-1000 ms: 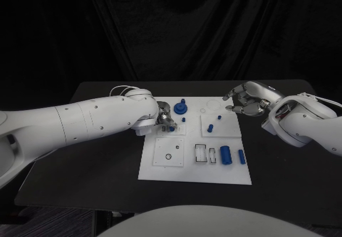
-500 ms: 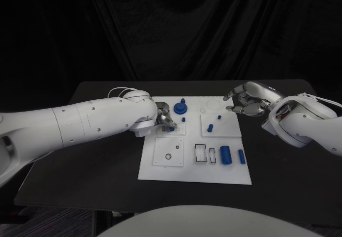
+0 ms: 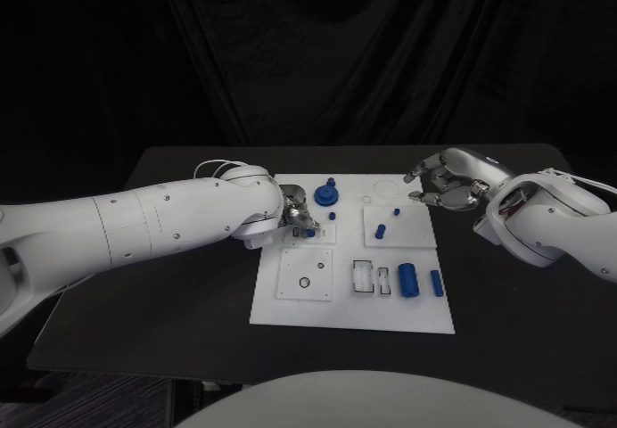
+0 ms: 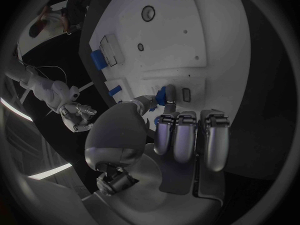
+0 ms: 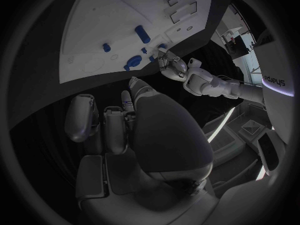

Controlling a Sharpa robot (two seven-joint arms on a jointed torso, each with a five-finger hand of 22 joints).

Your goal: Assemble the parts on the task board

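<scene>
The white task board (image 3: pixel 293 303) lies in the middle of the black table. My left hand (image 3: pixel 296 217) is low over the board's upper left plate and pinches a small blue part (image 4: pixel 166 94) between thumb and a finger, right beside a small slot (image 4: pixel 186 95). That same part (image 3: pixel 310 233) is held above the plate. My right hand (image 3: pixel 445 183) hovers off the board's upper right corner, fingers curled in with nothing in them. In the right wrist view my right hand (image 5: pixel 119 120) is folded off the board's edge.
Other blue parts stay on the board: a round knobbed piece (image 3: pixel 326 192), a short peg (image 3: pixel 380 231), a thick cylinder (image 3: pixel 407 278) and a slim one (image 3: pixel 436 283). Rectangular slots (image 3: pixel 363 275) and a round hole (image 3: pixel 302 283) sit in the lower plates. Bare black table (image 3: pixel 154 294) surrounds the board.
</scene>
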